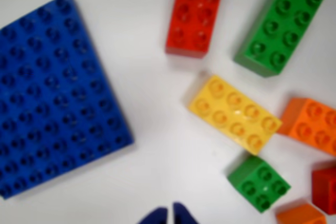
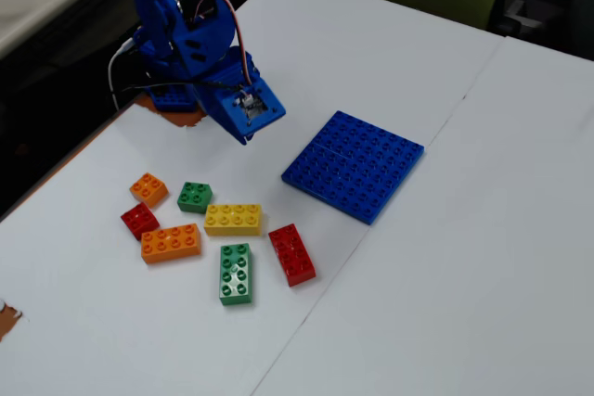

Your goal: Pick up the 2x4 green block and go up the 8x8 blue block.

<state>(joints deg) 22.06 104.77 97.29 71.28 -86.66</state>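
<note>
Wrist view looks straight down on the white table (image 1: 157,145), with the two blue fingertips of the gripper (image 1: 169,214) poking in at the bottom edge, nearly touching each other and holding nothing. The large flat blue studded plate (image 1: 52,98) fills the left side, its right edge well apart from the bricks. The green plastic two-by-four brick (image 1: 281,24) lies at the upper right, free on all sides, just right of a red two-by-four brick (image 1: 196,11). A yellow two-by-four brick (image 1: 234,113) sits in the middle, with a small square green brick (image 1: 259,182) below it and an orange brick (image 1: 311,125) touching or almost touching its right end.

From the fixed view, the blue plastic arm (image 2: 186,34) hangs above the far left of the table, its gripper (image 2: 249,110) raised clear of everything. The green two-by-four brick (image 2: 236,274) is the nearest of the cluster, with open table toward the near edge; the blue plate (image 2: 354,164) lies to the right, bare table around it. No writing is legible.
</note>
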